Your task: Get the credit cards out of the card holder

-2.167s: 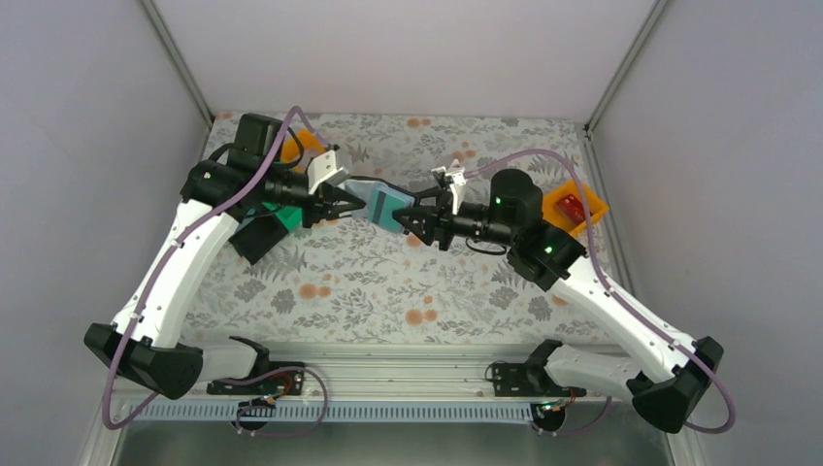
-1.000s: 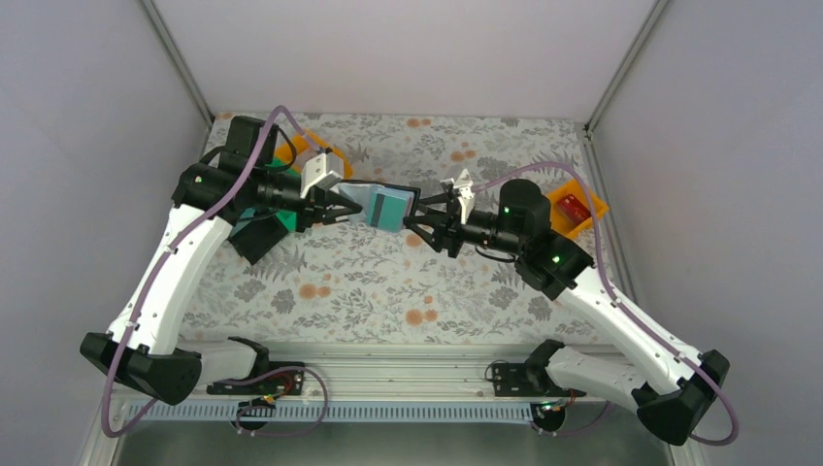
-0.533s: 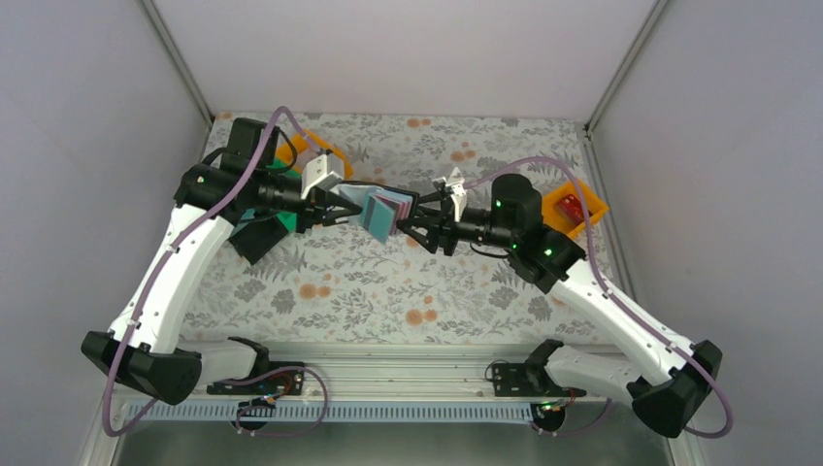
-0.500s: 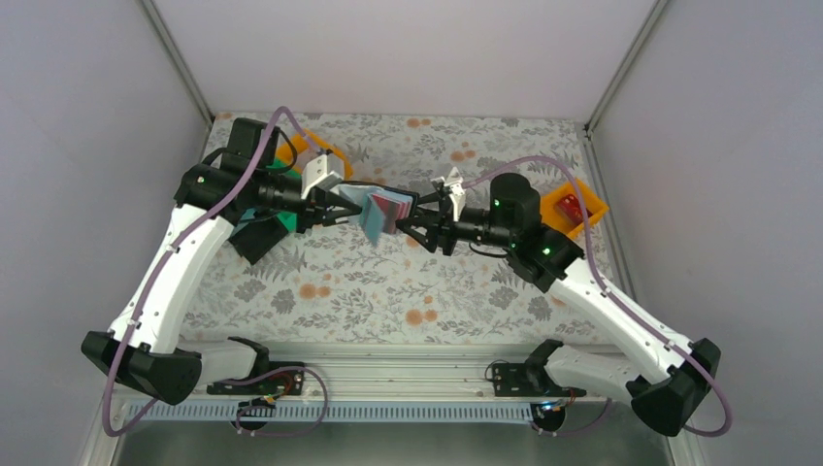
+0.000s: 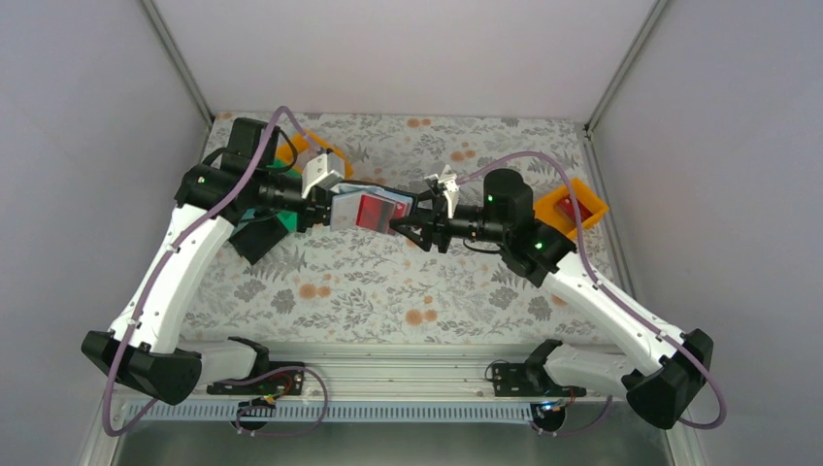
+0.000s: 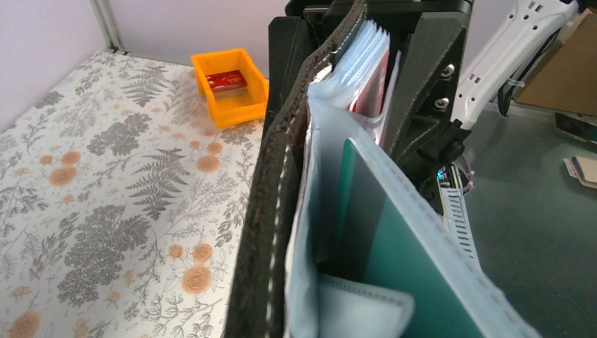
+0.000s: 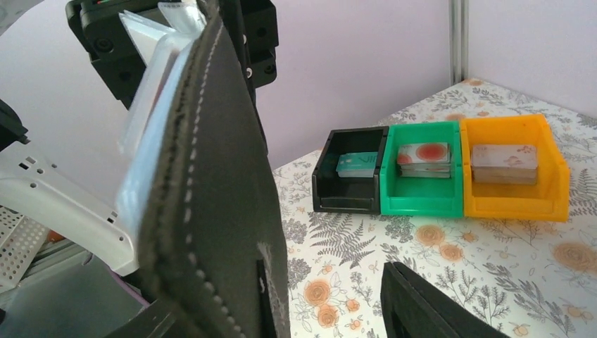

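Right then, my left claw [image 5: 328, 208] was pinched tight on one end of the card holder [image 7: 211, 211], holding it above the desk [image 5: 388, 291] with its long axis running straight across to my right claw [image 5: 408, 225]. That one stood spread, the holder's free edge between its fingers, just beside the red credit card [image 5: 372, 212] facing up. Drawing back toward my right arm looked unobstructed; the orange tray [image 5: 590, 206] sat well behind.
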{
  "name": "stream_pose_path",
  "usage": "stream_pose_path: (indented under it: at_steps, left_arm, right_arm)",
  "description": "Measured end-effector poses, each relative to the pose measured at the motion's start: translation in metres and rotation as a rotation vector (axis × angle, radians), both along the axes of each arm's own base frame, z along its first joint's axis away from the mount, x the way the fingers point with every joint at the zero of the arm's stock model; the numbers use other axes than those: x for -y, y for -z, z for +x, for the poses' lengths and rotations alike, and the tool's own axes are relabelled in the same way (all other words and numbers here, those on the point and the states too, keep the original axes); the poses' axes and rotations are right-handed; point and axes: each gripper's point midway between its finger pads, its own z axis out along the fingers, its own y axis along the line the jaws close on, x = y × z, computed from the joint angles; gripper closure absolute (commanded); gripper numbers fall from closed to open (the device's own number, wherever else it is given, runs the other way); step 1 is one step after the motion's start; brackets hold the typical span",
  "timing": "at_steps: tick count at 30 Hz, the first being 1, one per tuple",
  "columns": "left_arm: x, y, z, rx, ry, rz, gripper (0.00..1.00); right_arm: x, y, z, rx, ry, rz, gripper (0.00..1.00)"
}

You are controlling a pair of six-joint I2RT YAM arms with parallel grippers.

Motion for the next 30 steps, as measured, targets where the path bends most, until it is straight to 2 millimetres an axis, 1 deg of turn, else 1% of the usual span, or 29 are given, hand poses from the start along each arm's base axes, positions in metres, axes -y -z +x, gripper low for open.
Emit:
stream_pose_path:
  at_steps: [5, 9, 11, 13, 14, 18, 21, 22, 23, 24, 26, 28, 30]
  left_arm:
    - [0.0, -0.001, 0.007, 0.003, -0.033, 0.004, 0.97]
    - [-0.001, 0.002, 0.013, -0.007, -0.064, 0.012, 0.98]
    - [-0.001, 0.003, 0.016, -0.008, -0.075, 0.014, 0.98]
    - [-0.001, 0.002, 0.018, -0.005, -0.082, 0.014, 0.98]
    - [-0.001, 0.002, 0.018, -0.005, -0.085, 0.013, 0.98]
    - [0.0, 0.002, 0.018, -0.007, -0.085, 0.011, 0.98]
    - [0.0, 0.001, 0.018, -0.008, -0.083, 0.009, 0.98]
    - [0.0, 0.001, 0.018, -0.008, -0.082, 0.008, 0.98]
    - [0.0, 0.001, 0.018, -0.008, -0.082, 0.009, 0.96]
    - [0.0, 0.001, 0.018, -0.008, -0.082, 0.01, 0.89]
    - [-0.001, 0.001, 0.018, -0.001, -0.08, 0.008, 0.7]
    - [-0.001, 0.001, 0.02, 0.015, -0.084, 0.011, 0.56]
    - [-0.004, 0.001, 0.024, 0.025, -0.102, 0.018, 0.44]
  right_arm:
    - [0.001, -0.002, -0.001, 0.002, 0.002, 0.005, 0.31]
    - [0.002, -0.006, -0.006, 0.005, -0.018, 0.013, 0.26]
    - [0.001, -0.006, -0.01, -0.001, -0.042, 0.016, 0.25]
    - [0.0, -0.006, -0.014, -0.001, -0.065, 0.02, 0.28]
    - [0.0, -0.006, -0.015, -0.002, -0.071, 0.02, 0.33]
    - [-0.002, -0.006, -0.012, -0.01, -0.062, 0.025, 0.68]
    - [-0.004, -0.004, -0.004, -0.036, -0.031, 0.028, 0.89]
    - [-0.005, -0.003, -0.002, -0.044, -0.021, 0.027, 0.95]
    - [-0.005, -0.002, 0.0, -0.054, -0.014, 0.028, 0.96]
    - [-0.005, -0.003, 0.001, -0.059, -0.008, 0.031, 0.96]
    - [-0.004, -0.005, 0.002, -0.065, 0.002, 0.029, 0.96]
    - [-0.002, -0.004, 0.006, -0.073, 0.034, 0.018, 0.96]
    - [0.003, -0.004, 0.01, -0.083, 0.072, 0.006, 0.96]
